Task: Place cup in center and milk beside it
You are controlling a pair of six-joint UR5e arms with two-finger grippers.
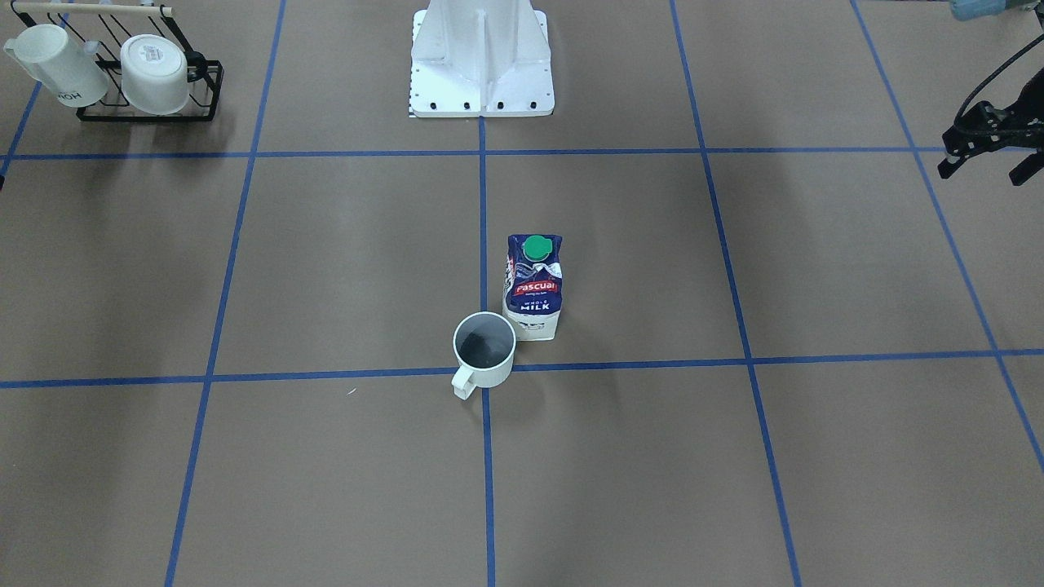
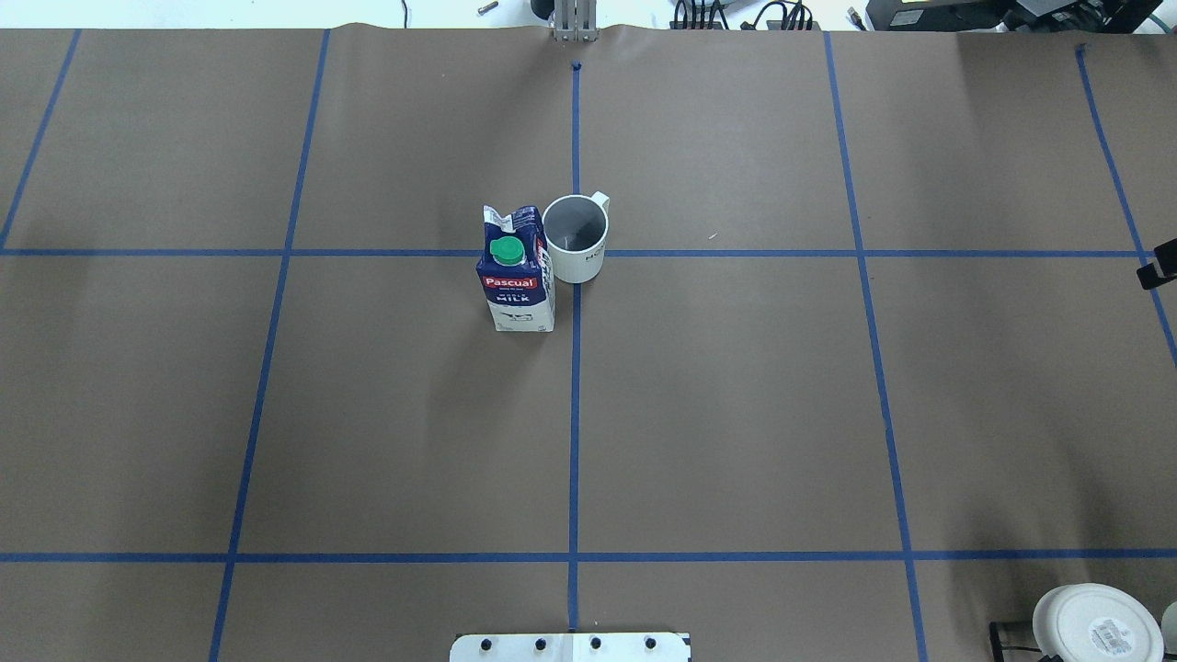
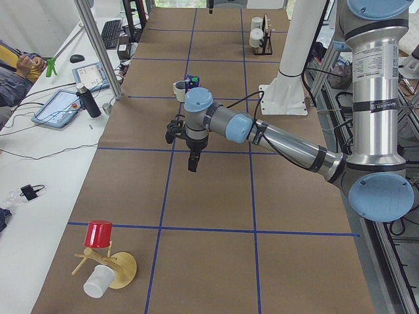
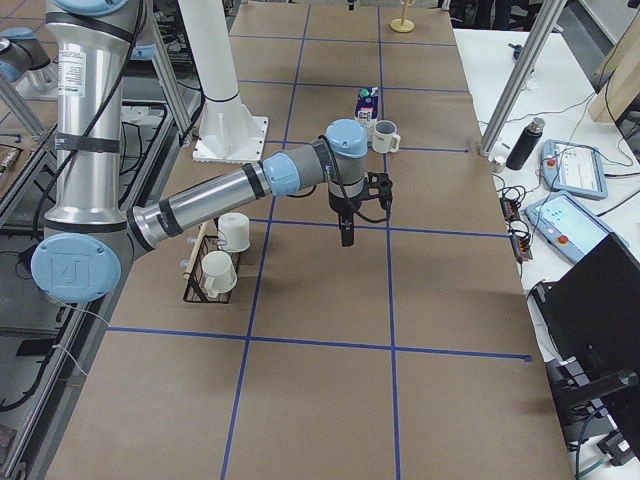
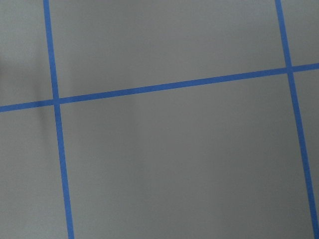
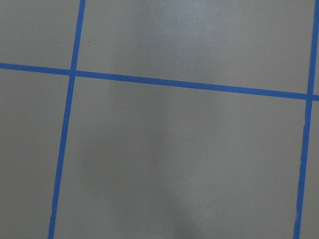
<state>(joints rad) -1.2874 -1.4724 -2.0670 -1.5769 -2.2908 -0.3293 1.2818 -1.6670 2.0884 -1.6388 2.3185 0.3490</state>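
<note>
You've got the cup (image 2: 575, 241) upright on the blue tape (image 2: 736, 253) crossing at table ctr, handle at 1 o'clock in overhead view. The milk (image 2: 517, 285) stands just beside it at 8 o'clock. L gripper (image 3: 192, 157) & R gripper (image 4: 347, 230) hang over the brown paper (image 2: 736, 414), well apart from both; jaws wide open on both.
</note>
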